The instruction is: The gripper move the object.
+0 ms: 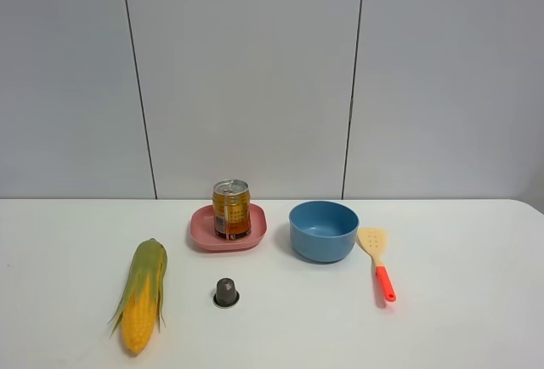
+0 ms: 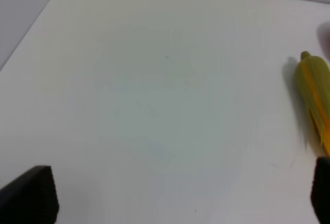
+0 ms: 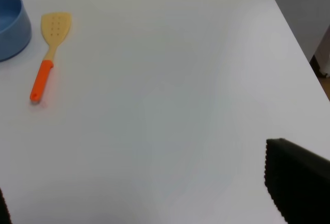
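Note:
The golden-yellow drink can (image 1: 231, 210) stands upright on a pink plate (image 1: 204, 231) at the back middle of the white table. Neither arm shows in the exterior high view. In the left wrist view my left gripper (image 2: 175, 203) is open and empty over bare table, with only its black fingertips (image 2: 28, 195) showing at the frame's edges. In the right wrist view my right gripper (image 3: 149, 203) is open and empty, with both black fingers (image 3: 299, 188) in view, one only as a sliver. Both grippers are far from the can, which shows in neither wrist view.
A corn cob (image 1: 143, 294) lies front left and also shows in the left wrist view (image 2: 314, 95). A small dark capsule (image 1: 226, 292) stands in front of the plate. A blue bowl (image 1: 323, 230) and an orange-handled spatula (image 1: 378, 263) lie to the right; both show in the right wrist view, the bowl (image 3: 10, 22) and the spatula (image 3: 49, 53).

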`<state>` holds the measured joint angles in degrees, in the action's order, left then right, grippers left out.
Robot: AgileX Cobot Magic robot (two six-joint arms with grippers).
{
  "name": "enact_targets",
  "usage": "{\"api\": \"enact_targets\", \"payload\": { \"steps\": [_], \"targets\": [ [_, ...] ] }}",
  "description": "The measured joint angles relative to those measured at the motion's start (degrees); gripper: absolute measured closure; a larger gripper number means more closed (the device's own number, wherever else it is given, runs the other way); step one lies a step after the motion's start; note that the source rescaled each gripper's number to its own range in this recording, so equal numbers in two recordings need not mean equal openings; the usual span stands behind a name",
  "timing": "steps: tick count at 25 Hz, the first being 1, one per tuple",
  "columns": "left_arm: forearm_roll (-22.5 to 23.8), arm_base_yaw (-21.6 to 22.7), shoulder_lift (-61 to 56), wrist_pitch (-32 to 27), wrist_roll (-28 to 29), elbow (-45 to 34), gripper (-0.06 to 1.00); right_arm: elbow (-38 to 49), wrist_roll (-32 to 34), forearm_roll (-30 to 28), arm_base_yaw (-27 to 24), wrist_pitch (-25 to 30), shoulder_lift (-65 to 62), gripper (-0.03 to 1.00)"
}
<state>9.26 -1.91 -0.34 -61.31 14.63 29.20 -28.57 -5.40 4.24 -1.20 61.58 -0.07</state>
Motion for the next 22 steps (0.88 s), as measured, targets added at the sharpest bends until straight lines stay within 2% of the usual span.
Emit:
{"api": "enact_targets", "payload": {
  "steps": [22],
  "targets": [
    [0.0,0.0,0.0,0.0,0.0,0.0,-0.04,0.0,0.0,0.0,0.0,0.0,0.0,-0.03]
  ]
}}
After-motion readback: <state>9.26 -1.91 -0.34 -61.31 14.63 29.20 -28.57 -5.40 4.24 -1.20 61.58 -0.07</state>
